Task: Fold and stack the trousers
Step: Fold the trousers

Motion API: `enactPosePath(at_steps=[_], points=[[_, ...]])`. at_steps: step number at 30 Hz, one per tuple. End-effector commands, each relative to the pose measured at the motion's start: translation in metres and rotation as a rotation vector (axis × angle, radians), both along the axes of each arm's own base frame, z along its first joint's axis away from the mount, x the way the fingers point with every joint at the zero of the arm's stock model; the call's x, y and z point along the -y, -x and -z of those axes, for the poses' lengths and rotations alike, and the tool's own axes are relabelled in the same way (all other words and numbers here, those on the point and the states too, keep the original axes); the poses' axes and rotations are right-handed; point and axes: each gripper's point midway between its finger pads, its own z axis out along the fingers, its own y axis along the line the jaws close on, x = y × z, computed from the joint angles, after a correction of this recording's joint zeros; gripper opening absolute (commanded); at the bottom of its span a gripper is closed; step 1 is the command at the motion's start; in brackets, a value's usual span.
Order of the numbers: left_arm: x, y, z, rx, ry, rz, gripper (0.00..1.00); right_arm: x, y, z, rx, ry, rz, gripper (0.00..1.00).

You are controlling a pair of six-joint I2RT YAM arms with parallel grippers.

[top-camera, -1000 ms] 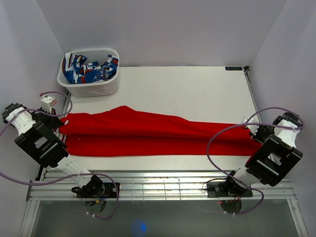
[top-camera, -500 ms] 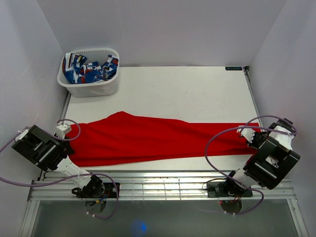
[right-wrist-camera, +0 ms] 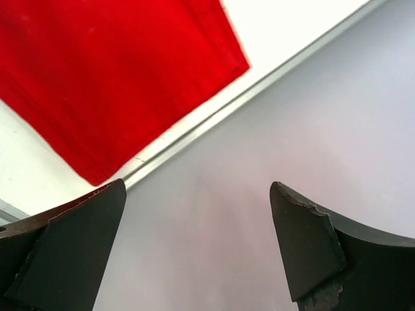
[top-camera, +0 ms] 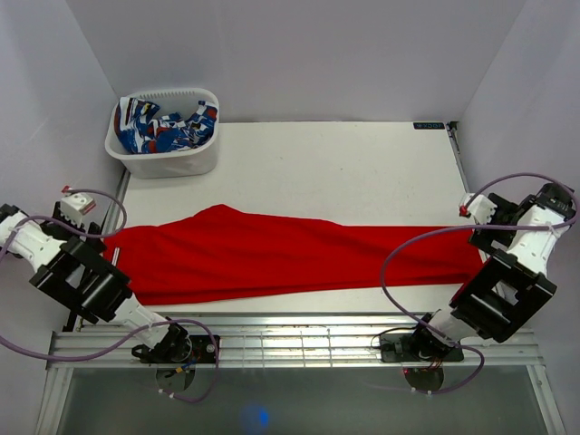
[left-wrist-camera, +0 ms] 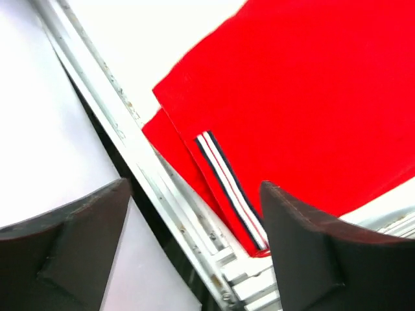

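The red trousers point(top-camera: 272, 258) lie flat, stretched lengthwise across the near half of the table. My left gripper point(top-camera: 86, 217) hangs open above the table's left edge, off the cloth. In the left wrist view the left gripper point(left-wrist-camera: 194, 259) holds nothing, and the trousers' end point(left-wrist-camera: 311, 110) with its navy-and-white striped band point(left-wrist-camera: 230, 188) lies below, overhanging the metal rail. My right gripper point(top-camera: 473, 213) is open at the right end, raised clear of the cloth. In the right wrist view the right gripper point(right-wrist-camera: 194, 253) faces the wall, with the trousers' corner point(right-wrist-camera: 117, 78) at upper left.
A white basket point(top-camera: 201, 161) with blue-white-red patterned cloth point(top-camera: 163, 127) stands at the back left corner. White walls close in both sides. Metal rails point(top-camera: 299, 340) run along the near edge, and another rail point(left-wrist-camera: 130, 149) lines the left edge.
Both grippers opened and let go of the trousers' ends, then lifted outward toward the walls. The trousers have shifted toward the near edge and now lie loose.
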Motion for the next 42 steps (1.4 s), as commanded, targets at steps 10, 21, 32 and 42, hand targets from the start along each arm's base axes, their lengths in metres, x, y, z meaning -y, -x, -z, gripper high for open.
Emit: enactPosePath(at_steps=[10,21,32,42], points=[[0.06,0.049,0.111,-0.332,0.075,-0.132,0.56,-0.04,-0.031,0.019,-0.131,-0.302,0.264,0.77],[-0.013,0.055,0.183,-0.525,-0.073,-0.384,0.45,-0.04,-0.069,0.019,-0.09,-0.354,0.401,0.63],[0.063,-0.011,0.093,-0.25,0.113,-0.142,0.75,-0.099,-0.072,0.028,-0.103,-0.248,0.071,0.48],[0.125,-0.02,0.074,-0.228,0.15,-0.049,0.78,-0.071,-0.076,0.05,-0.16,-0.014,-0.002,0.43]])
